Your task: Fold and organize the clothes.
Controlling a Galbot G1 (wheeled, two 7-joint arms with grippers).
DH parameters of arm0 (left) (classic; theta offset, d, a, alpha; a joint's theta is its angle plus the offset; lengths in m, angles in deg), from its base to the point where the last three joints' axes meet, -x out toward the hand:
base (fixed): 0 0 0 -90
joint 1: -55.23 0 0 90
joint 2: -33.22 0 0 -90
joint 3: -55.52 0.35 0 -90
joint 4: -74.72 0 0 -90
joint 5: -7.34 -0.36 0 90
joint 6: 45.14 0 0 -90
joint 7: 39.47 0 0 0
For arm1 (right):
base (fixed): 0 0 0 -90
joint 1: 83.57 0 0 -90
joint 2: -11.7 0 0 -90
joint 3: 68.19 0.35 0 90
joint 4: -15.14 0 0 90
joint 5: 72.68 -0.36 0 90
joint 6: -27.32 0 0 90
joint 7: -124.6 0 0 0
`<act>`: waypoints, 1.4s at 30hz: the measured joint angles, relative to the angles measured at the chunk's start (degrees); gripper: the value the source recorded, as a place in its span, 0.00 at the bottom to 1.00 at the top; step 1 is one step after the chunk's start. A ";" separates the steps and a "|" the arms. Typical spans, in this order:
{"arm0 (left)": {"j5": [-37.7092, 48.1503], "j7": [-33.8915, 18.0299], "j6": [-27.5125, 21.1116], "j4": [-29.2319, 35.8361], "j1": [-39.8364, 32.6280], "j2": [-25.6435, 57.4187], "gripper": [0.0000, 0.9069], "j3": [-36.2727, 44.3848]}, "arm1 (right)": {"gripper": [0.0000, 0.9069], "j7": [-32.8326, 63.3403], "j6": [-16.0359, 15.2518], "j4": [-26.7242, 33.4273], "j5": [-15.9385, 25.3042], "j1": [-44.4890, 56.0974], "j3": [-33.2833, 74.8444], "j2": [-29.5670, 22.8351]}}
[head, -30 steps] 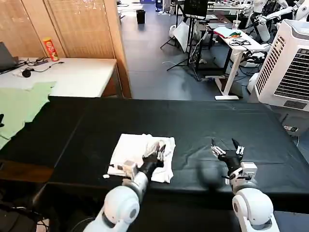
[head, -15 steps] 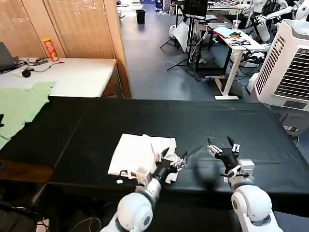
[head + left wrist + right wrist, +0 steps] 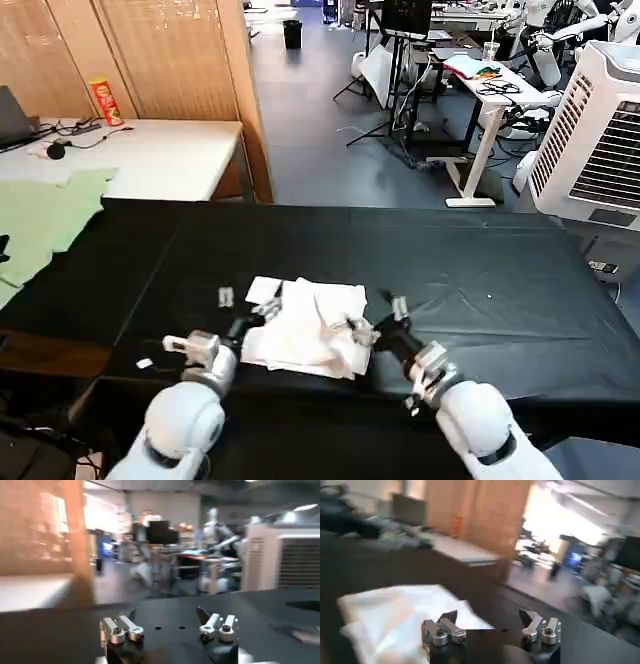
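Both arms have been swung left since approx. half a sec ago: left gripper (image 3: pixel 246 312) is now brought to the left edge of the T-shirt (image 3: pixel 305 325), right gripper (image 3: pixel 376 318) to its right edge, so the folded white bundle lies between them, near the front of the black table (image 3: pixel 470 270), long axis running left-right. Fingers of each are seen spread wide w/ nothing held; each arm is about equally near its own side. No lettering can be read on the shirt; the can (image 3: pixel 100 101) on the far desk is labelled, but text is too small to make out.

Evenly bright head view; both wrist views motion-blurred, backgrounds glaring.
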 joint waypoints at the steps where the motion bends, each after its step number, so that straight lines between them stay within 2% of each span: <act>1: -0.38 -0.09 0.02 0.06 0.44 -0.06 0.97 -0.40 | 0.97 -0.10 0.20 0.17 0.83 -0.27 -0.99 0.19; 6: -1.43 -0.21 0.22 0.38 1.95 -0.56 0.97 -1.68 | 0.97 0.74 0.52 1.75 4.54 -1.57 -4.22 0.08; 7: -1.62 -0.21 0.39 0.45 2.27 -0.67 0.97 -1.94 | 0.89 1.14 0.54 2.01 5.16 -1.70 -4.43 -0.01; 8: -1.85 -0.23 0.55 0.46 2.58 -0.74 0.97 -2.14 | 0.74 1.56 0.58 2.28 5.68 -1.79 -4.55 -0.13; 9: -2.00 -0.22 0.70 0.47 2.93 -0.81 0.97 -2.31 | 0.68 2.03 0.58 2.51 6.26 -1.81 -4.61 -0.26; 10: -2.12 -0.24 0.85 0.48 3.22 -0.94 0.97 -2.47 | 0.68 2.21 0.58 2.72 6.63 -1.82 -4.61 -0.33; 11: -2.23 -0.26 1.00 0.53 3.48 -1.04 0.97 -2.57 | 0.56 2.34 0.57 2.89 6.88 -1.78 -4.58 -0.37; 13: -2.52 -0.26 1.25 0.70 4.01 -1.19 0.97 -2.66 | 0.51 2.59 0.52 3.22 7.11 -1.73 -4.48 -0.51; 14: -2.67 -0.26 1.38 0.81 4.21 -1.29 0.97 -2.69 | 0.32 2.72 0.47 3.43 7.13 -1.70 -4.38 -0.68; 15: -2.79 -0.26 1.46 0.86 4.37 -1.37 0.97 -2.72 | 0.26 2.86 0.38 3.64 7.14 -1.70 -4.27 -0.87; 16: -2.89 -0.26 1.51 0.97 4.55 -1.48 0.97 -2.76 | 0.24 3.01 0.34 3.80 7.14 -1.70 -4.20 -1.02; 17: -2.97 -0.26 1.56 1.03 4.68 -1.54 0.97 -2.78 | 0.13 3.21 0.31 4.06 7.14 -1.72 -4.10 -1.33; 20: -3.29 -0.28 1.81 1.35 5.10 -1.74 0.97 -2.83 | 0.10 3.72 0.18 4.70 7.14 -1.74 -3.79 -2.11; 24: -3.37 -0.33 2.20 1.57 5.66 -1.79 0.97 -3.14 | 0.10 4.76 0.17 5.07 6.08 -1.42 -3.06 -3.16; 31: -3.19 -0.34 3.08 1.04 5.79 -1.84 0.97 -3.88 | 0.12 9.11 -2.90 5.40 -1.73 -0.58 0.72 -6.40; 32: -3.11 -0.35 3.24 0.84 5.67 -1.85 0.97 -3.89 | 0.24 10.13 -3.63 5.55 -2.98 -0.68 1.40 -7.06; 33: -3.07 -0.33 3.35 0.70 5.55 -1.87 0.97 -3.89 | 0.97 11.66 -4.35 5.93 -4.39 -0.91 2.29 -7.94; 42: 2.92 1.56 4.29 -2.34 3.57 -1.59 0.97 -3.94 | 0.97 16.60 -4.97 5.90 -9.43 0.11 7.56 -14.00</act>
